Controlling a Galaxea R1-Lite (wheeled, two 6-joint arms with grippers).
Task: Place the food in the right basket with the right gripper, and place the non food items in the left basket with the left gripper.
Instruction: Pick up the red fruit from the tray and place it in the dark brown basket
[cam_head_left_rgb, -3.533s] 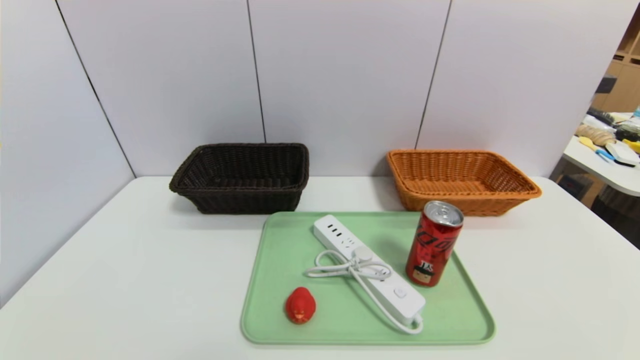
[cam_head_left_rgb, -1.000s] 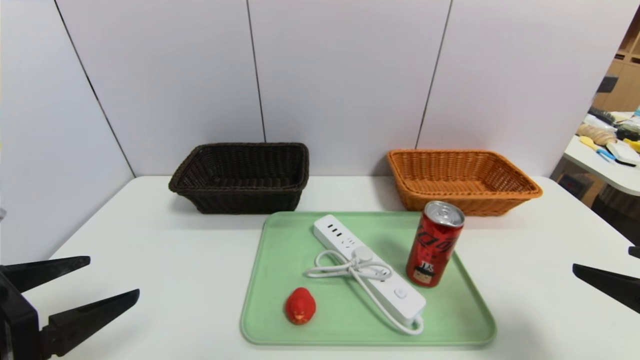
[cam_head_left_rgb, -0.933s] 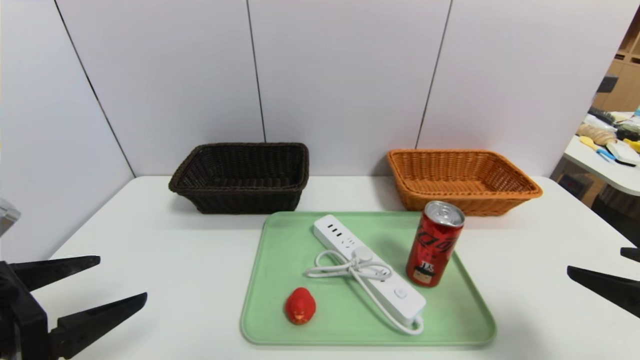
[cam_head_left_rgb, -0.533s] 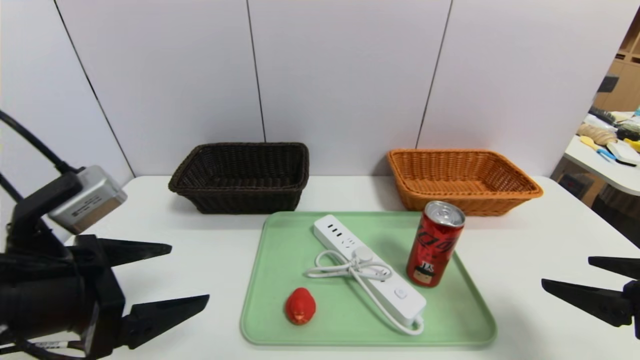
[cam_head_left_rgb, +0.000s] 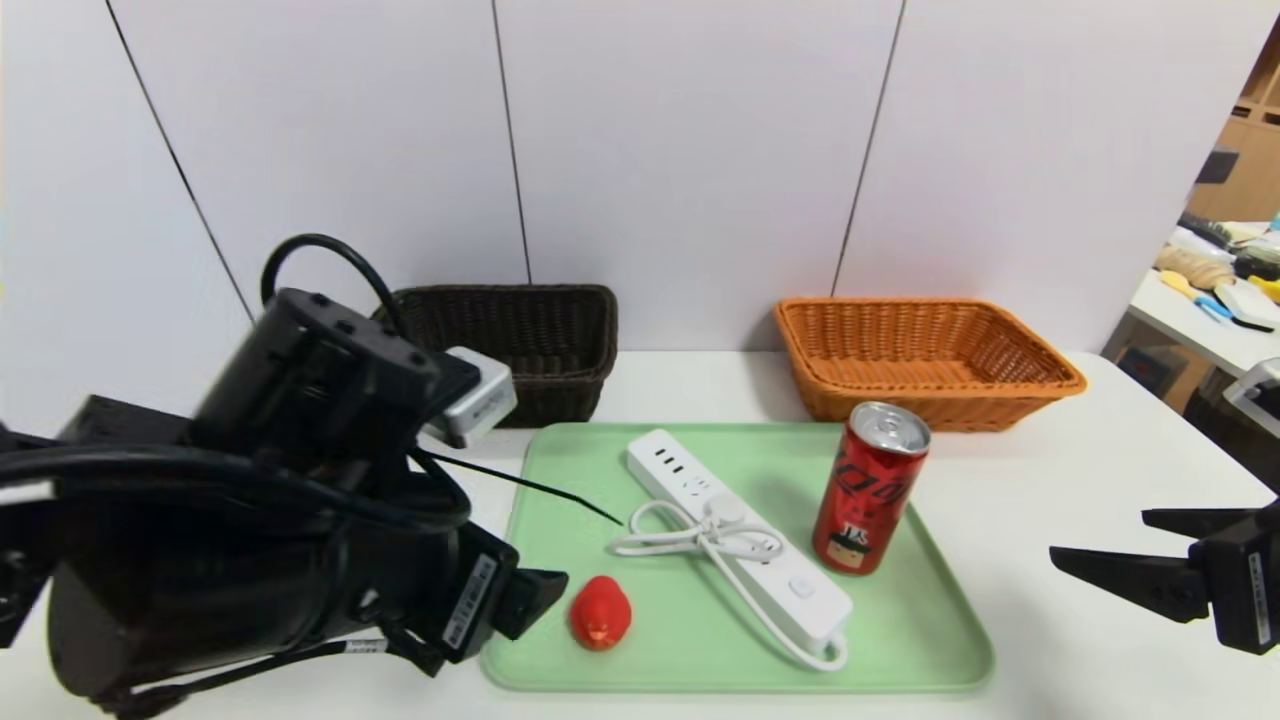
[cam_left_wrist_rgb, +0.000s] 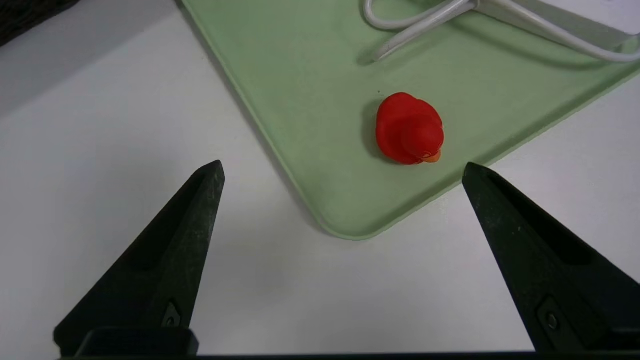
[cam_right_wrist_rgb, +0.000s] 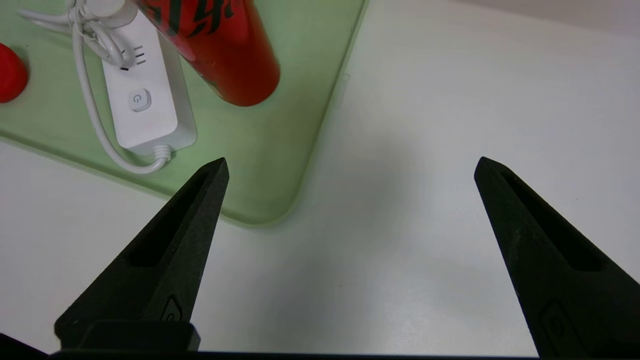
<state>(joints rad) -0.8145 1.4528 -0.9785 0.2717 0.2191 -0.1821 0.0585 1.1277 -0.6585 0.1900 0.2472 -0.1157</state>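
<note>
Two baskets (cam_head_left_rgb: 930, 390); one can (cam_head_left_rgb: 868, 490); one duck (cam_head_left_rgb: 601, 612); one power strip (cam_head_left_rgb: 790, 590); one tray (cam_head_left_rgb: 900, 650)

Duck (cam_head_left_rgb: 601, 613), power strip (cam_head_left_rgb: 740, 540) and can (cam_head_left_rgb: 870, 488) lie on tray (cam_head_left_rgb: 900, 650).

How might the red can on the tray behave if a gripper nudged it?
The red can stands upright and looks tall for its narrow base, so it might tip. If it fell, its round sides would probably let it roll. Its smooth, shiny wall may be slippery to grip.
</note>
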